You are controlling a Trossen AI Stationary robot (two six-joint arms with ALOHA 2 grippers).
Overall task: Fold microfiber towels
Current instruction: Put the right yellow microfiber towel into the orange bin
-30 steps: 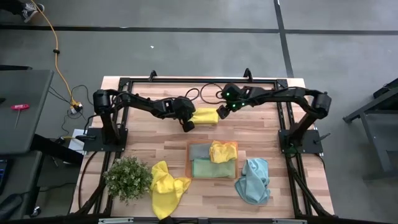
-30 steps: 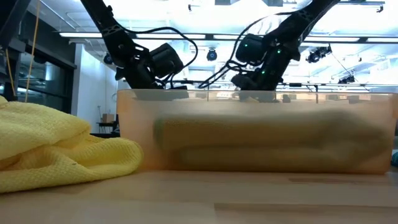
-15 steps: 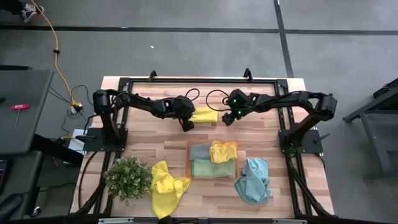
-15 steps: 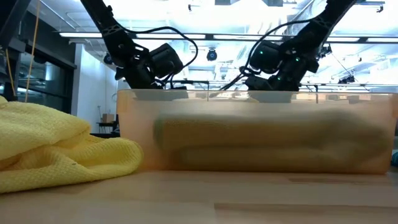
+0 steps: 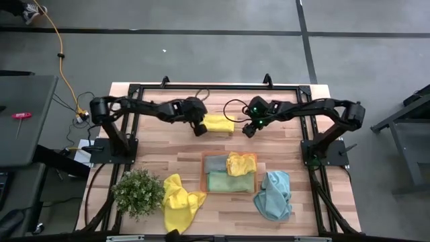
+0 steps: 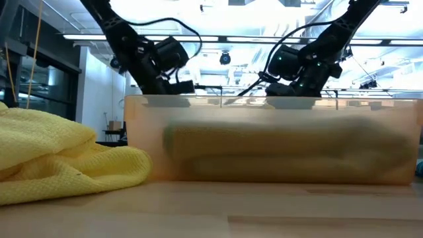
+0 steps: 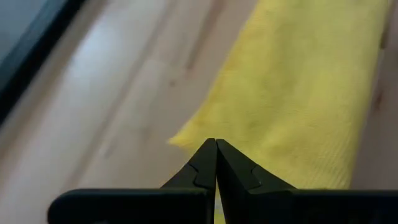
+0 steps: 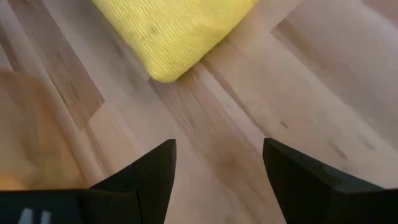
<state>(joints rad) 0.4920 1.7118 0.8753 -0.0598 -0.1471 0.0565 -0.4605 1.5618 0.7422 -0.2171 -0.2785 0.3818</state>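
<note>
Two grippers are at the far middle of the table [image 5: 154, 151], one on each side of a folded yellow towel [image 5: 219, 124]. The left gripper [image 5: 199, 129] is at the towel's left edge with its fingers [image 7: 205, 168] clenched together; whether they pinch the cloth I cannot tell. The right gripper [image 5: 248, 130] is just right of the towel, fingers [image 8: 155, 174] released and wide apart over bare wood, holding nothing. Nearer, the orange tray [image 5: 204, 171] holds a grey-blue towel [image 5: 215, 163], a pale green towel [image 5: 228, 182] and a crumpled yellow one [image 5: 240, 164]. A loose yellow towel [image 5: 180, 202] lies near the plant [image 5: 138, 192], and a teal towel [image 5: 274, 195] lies right of the tray.
</note>
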